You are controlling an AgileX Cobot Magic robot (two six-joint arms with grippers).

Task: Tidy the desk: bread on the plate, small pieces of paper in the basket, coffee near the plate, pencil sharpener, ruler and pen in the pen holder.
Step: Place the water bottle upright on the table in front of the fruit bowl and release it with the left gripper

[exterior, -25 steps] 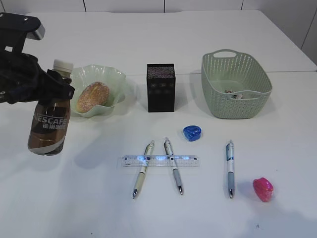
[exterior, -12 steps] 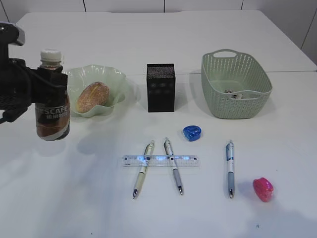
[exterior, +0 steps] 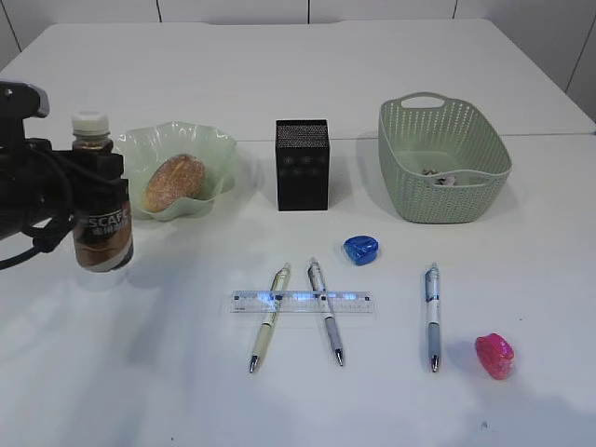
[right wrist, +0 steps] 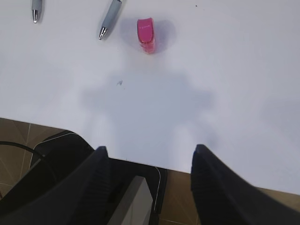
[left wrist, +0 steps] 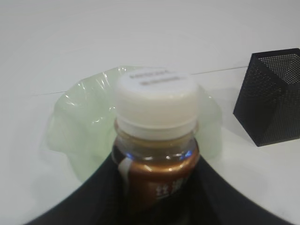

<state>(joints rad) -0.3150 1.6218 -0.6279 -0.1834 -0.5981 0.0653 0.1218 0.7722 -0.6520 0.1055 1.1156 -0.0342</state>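
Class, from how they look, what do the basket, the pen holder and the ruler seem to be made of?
Basket: likely moulded plastic, matte pale green, with woven-look perforated walls. Pen holder: probably black metal mesh, going by the fine perforations seen in the left wrist view. Ruler: clear glossy plastic; the pens show through it.

Left pincer (exterior: pixel 88 200): black, at the left edge, closed around a coffee bottle (exterior: pixel 101 207).
Coffee bottle: upright, white cap, brown label, just left of the plate (exterior: pixel 216 149).
Plate: pale green, wavy rim, with a bread roll (exterior: pixel 174 181) on it.
Pen holder (exterior: pixel 302 164): black mesh box, standing between plate and basket (exterior: pixel 441 158).
Basket: pale green, small scraps of paper (exterior: pixel 440 176) inside.
Ruler (exterior: pixel 304 302): clear, lying across two pens (exterior: pixel 268 318) on the table (exterior: pixel 298 84).
Third pen (exterior: pixel 432 316): alone, further right.
Blue sharpener (exterior: pixel 360 249): just above the ruler's right end.
Pink sharpener (exterior: pixel 494 356): near the front right, beside the third pen.
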